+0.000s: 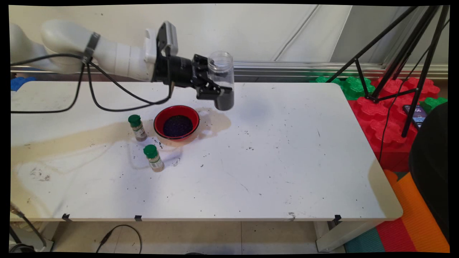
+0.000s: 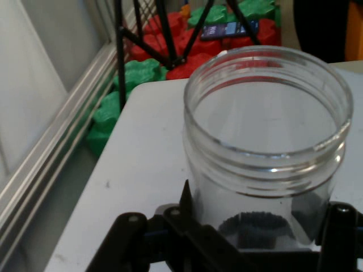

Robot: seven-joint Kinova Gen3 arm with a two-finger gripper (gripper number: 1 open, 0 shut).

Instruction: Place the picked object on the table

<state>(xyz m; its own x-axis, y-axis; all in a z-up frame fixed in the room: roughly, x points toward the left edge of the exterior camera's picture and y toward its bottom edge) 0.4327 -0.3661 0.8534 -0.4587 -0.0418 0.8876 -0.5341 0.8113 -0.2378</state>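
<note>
Black two-finger gripper (image 1: 219, 89) clamped on a clear plastic wide-mouth jar (image 1: 221, 79), fingers on either side of its lower body. Jar is held in the air, upright: long axis vertical, open threaded mouth up, dark granules settled in the bottom. Hand itself lies roughly horizontal, pointing along the table's length.

Below the hand and slightly back toward the wrist: red round bowl (image 1: 176, 123) with dark contents, on the white table (image 1: 287, 161). Further back past the bowl, two small green-capped spice bottles (image 1: 137, 127) (image 1: 154, 157), both standing, apart from each other and the bowl.
</note>
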